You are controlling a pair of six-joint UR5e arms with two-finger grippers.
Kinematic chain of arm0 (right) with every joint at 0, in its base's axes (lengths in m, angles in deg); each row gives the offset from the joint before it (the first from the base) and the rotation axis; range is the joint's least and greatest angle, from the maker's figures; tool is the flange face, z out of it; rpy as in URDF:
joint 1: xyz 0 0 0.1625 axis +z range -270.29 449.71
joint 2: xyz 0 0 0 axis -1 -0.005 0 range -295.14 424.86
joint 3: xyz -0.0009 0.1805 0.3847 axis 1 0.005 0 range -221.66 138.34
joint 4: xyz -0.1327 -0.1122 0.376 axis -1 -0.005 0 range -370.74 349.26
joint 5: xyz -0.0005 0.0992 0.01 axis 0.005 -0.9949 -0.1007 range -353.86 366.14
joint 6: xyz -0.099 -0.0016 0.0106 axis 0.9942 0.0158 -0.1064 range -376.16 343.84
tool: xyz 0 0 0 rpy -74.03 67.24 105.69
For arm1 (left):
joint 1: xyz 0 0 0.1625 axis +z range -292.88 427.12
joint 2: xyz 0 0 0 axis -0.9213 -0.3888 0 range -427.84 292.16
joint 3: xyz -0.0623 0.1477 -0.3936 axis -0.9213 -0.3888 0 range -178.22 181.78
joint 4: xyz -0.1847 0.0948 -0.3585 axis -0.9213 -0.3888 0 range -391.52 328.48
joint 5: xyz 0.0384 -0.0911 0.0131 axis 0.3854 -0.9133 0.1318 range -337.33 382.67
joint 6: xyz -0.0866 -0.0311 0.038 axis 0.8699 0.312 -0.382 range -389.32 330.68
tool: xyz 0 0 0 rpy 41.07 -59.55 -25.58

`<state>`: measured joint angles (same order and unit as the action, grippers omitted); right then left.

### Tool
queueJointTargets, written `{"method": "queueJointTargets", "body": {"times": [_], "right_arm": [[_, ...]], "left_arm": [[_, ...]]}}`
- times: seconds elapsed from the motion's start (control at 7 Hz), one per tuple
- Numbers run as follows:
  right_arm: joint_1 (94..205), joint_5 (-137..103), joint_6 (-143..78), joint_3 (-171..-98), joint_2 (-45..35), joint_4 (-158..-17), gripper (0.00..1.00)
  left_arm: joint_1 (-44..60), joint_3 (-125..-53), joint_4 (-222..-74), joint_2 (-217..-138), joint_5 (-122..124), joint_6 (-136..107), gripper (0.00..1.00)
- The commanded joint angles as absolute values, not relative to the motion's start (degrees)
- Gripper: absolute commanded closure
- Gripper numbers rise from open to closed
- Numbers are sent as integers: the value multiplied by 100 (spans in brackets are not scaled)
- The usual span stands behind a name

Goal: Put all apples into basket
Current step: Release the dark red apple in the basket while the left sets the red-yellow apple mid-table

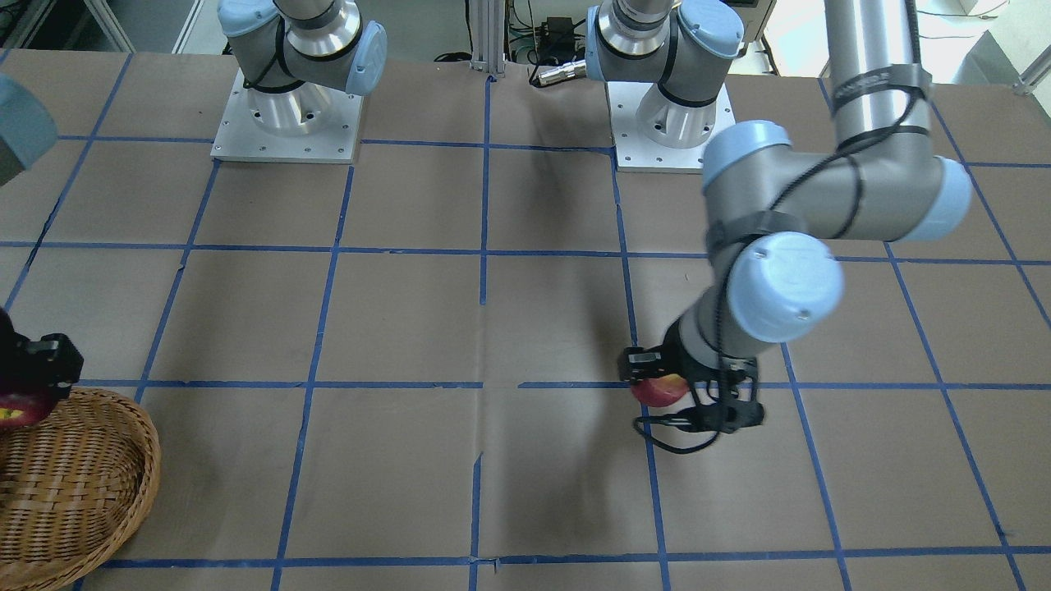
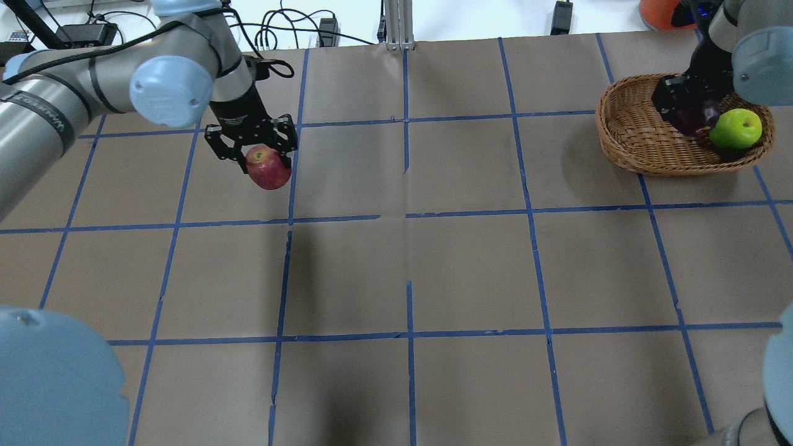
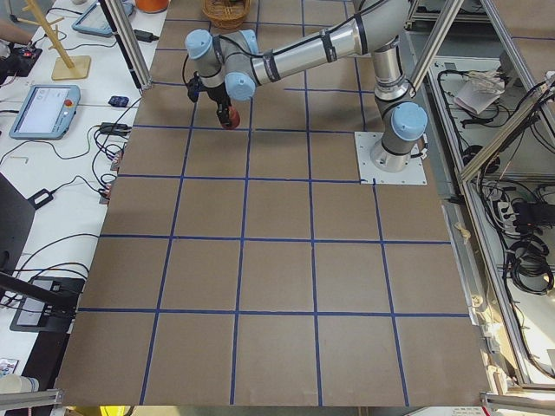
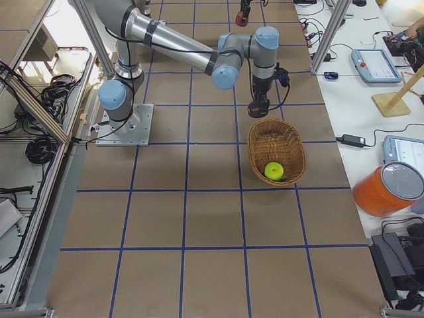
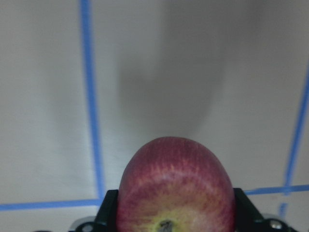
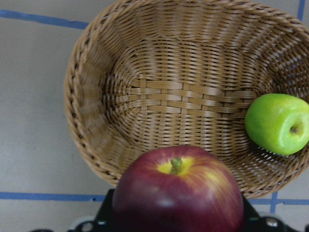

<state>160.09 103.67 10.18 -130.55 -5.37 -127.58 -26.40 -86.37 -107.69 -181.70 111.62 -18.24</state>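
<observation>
Apples: my left hand (image 2: 266,160) grips the red apple (image 2: 270,174) off the bench (image 2: 471,272). My right hand (image 2: 689,111) clasps the maroon apple (image 6: 178,195) over the basket (image 2: 626,139), with the green apple (image 2: 735,128) inside, just beside that hand.

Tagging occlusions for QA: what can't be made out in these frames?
- Dark maroon-purple apple: overhead, the right gripper covers most of it; front-facing, the left edge cuts it.
- Light-brown wicker basket: front-facing, cut by left and bottom edges; the bright yellow-green apple does not show there.
- Lighter red apple: left wrist view, bottom edge cuts it; the left gripper is mostly hidden behind it.
- Exterior left: that apple is too small for detail.
</observation>
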Motion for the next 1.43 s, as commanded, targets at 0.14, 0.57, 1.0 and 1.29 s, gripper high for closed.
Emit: {"method": "queueJointTargets", "body": {"times": [0.14,0.57,1.0,1.29], "right_arm": [[15739,10650,925,-12262,419,-12860,94],[15739,10704,915,-12154,764,-13176,0],[15808,10818,924,-12093,407,-12583,0],[16202,10416,855,-12146,-139,-11739,0]], "left_arm": [[-4193,-9724,-8546,-18350,11135,396,76],[-4494,-9850,-8058,-18578,11152,830,59],[-4451,-9684,-7968,-18623,11117,734,0],[-4188,-9526,-8500,-18203,11083,193,0]]}}
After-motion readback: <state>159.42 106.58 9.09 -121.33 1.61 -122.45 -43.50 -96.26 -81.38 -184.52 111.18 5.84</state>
